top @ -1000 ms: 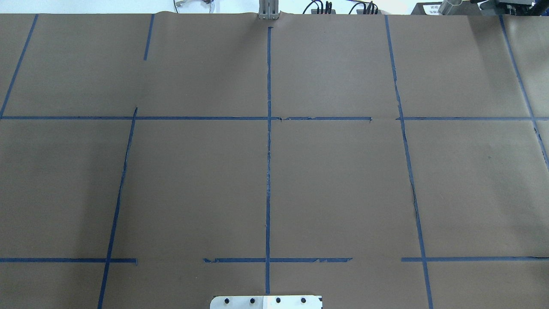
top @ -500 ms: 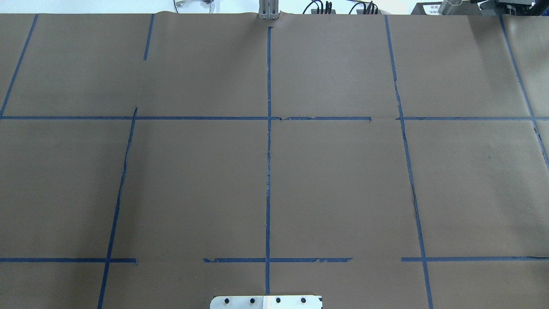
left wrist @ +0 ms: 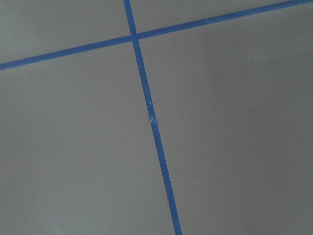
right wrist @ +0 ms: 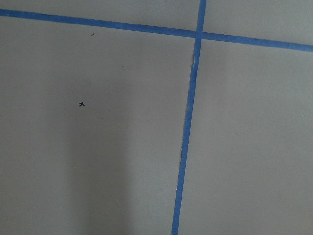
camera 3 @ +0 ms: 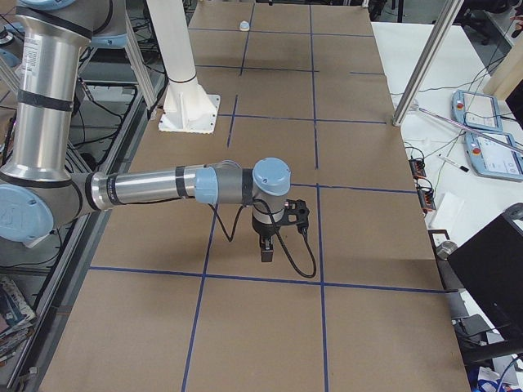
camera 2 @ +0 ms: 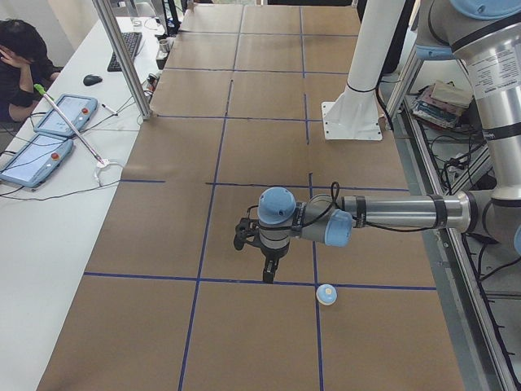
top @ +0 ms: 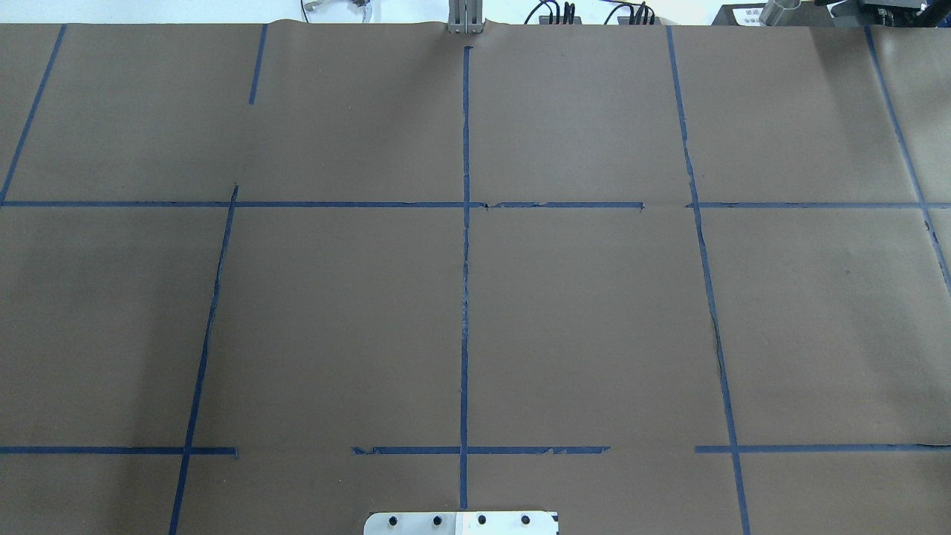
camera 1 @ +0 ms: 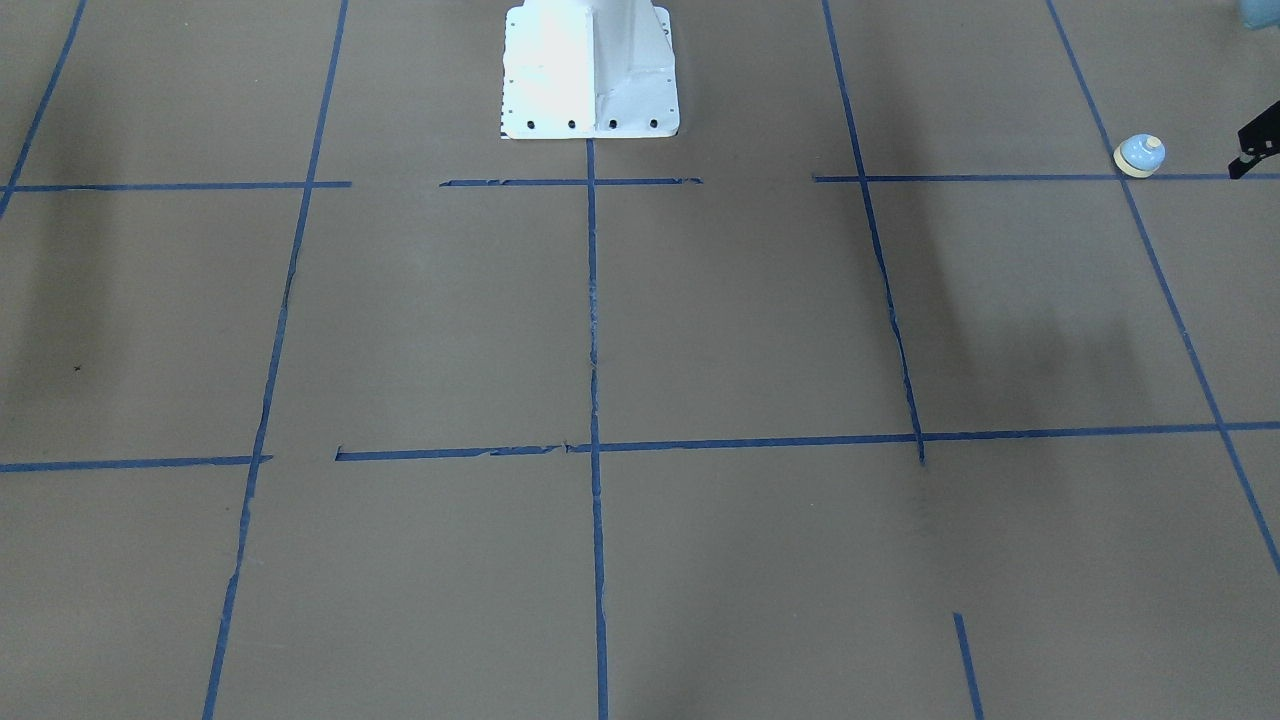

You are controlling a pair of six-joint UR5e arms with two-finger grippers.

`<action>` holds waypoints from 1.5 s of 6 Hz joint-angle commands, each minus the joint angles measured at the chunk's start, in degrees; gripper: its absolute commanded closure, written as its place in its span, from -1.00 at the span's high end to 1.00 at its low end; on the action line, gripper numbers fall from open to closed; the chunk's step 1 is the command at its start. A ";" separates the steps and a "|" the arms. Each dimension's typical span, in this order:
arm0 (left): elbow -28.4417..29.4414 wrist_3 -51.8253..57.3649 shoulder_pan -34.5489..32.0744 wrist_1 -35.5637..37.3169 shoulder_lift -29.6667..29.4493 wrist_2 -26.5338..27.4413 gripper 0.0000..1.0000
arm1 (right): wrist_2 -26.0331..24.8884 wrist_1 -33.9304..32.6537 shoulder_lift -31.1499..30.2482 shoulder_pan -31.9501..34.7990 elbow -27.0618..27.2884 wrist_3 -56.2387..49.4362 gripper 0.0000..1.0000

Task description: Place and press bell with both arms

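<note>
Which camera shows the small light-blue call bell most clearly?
Exterior front-facing: the small light-blue dome-shaped call bell shows its dome, cream base and button distinctly. Exterior left shows it smaller; exterior right, only a far speck. Overhead and both wrist views miss it.

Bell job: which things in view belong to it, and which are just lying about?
Job: bell, left gripper.
Lying about: teach pendants, keyboard, mouse, books beside the table.

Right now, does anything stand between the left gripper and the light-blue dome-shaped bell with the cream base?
Nothing visible does: only brown paper with blue tape lines separates the left gripper from the bell.
</note>
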 commanded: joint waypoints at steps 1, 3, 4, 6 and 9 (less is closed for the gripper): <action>7.33 -7.27 7.24 -16.33 5.87 2.82 1.00 | 0.00 0.00 -0.18 0.08 0.11 -0.06 1.00; 15.21 -15.06 15.74 -28.53 5.99 1.69 1.00 | -0.09 0.09 -0.18 0.08 0.64 -0.15 1.00; 15.31 -20.95 20.41 -32.92 6.07 -2.67 1.00 | -0.09 0.09 -0.26 0.08 0.64 -0.15 1.00; 16.35 -21.89 24.83 -33.84 6.77 -2.46 1.00 | -0.09 0.09 -0.61 0.08 0.99 -0.15 1.00; 17.24 -21.71 27.83 -33.84 7.83 -0.79 1.00 | -0.18 0.09 -0.70 0.08 1.26 -0.15 1.00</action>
